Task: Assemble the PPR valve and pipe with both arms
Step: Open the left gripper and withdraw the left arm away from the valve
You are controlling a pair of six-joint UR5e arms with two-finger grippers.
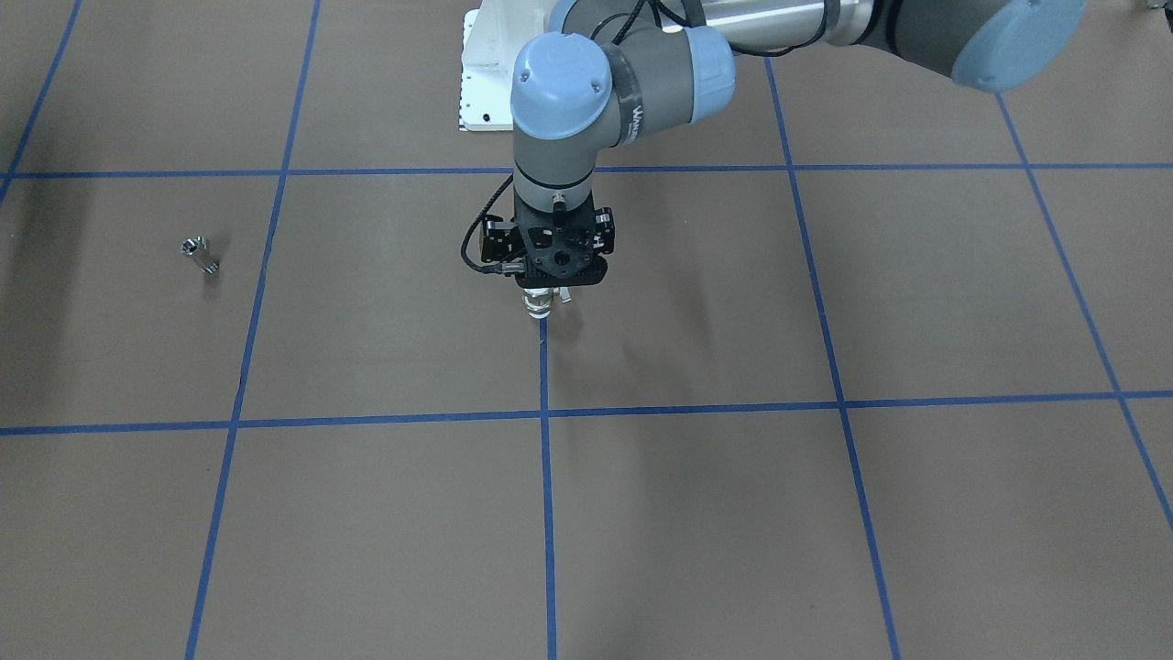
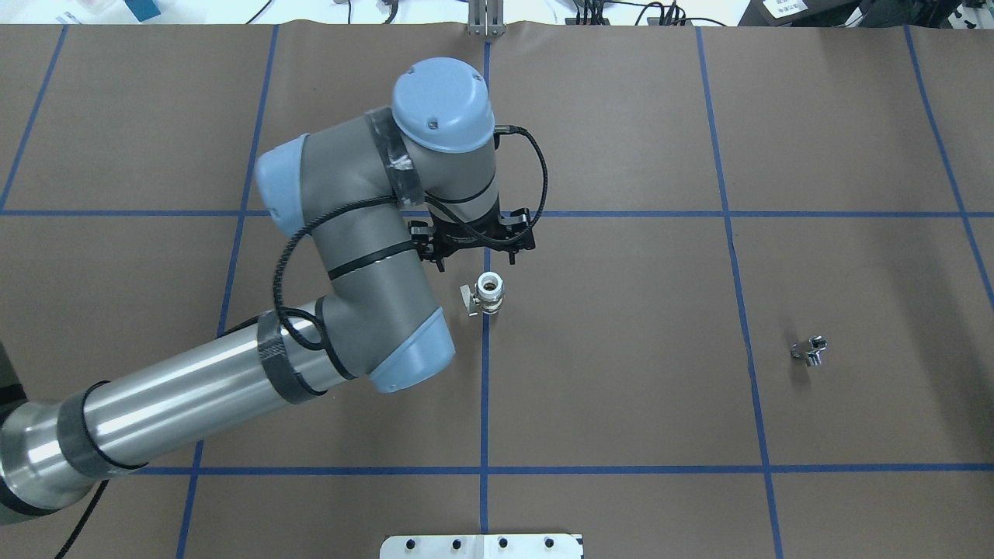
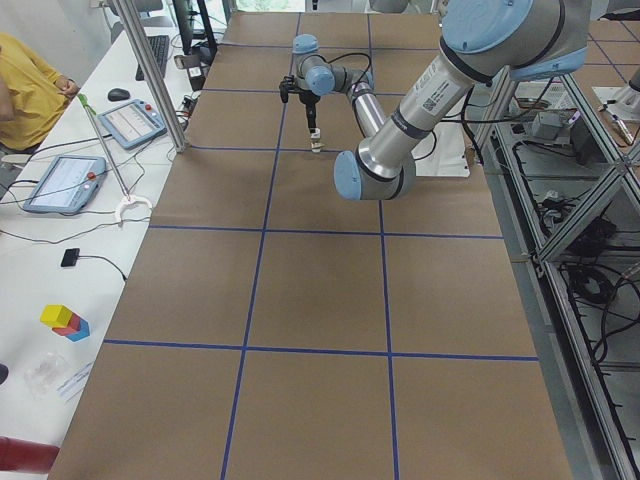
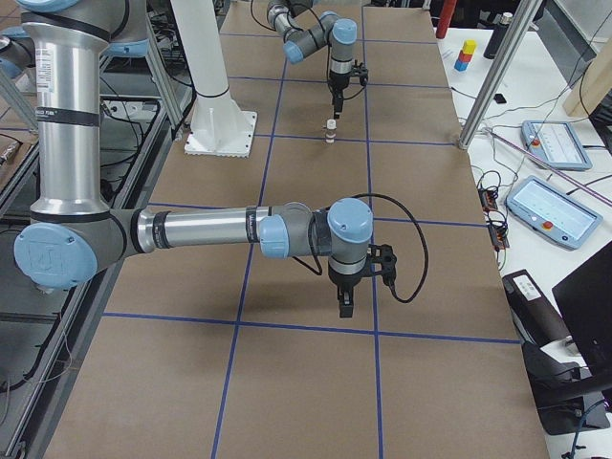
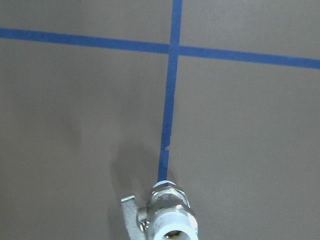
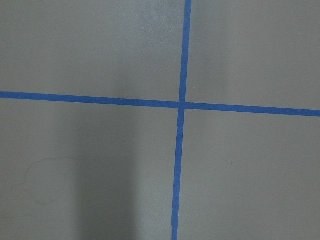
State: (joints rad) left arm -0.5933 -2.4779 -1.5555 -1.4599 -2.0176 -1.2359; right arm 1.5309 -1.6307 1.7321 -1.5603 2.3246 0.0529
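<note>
PPR valve upright on tabletop, under left claw; grip open and empty, right claw empty too, open or shut can't tell. Prob. stiff, light, metal band slick, so take white end, clear of lever

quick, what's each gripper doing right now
Left gripper: open and empty, it hangs just above the upright white-ended, metal-banded PPR valve.
Right gripper: empty, but whether open or closed cannot be told, shown only in the right side view.
</note>
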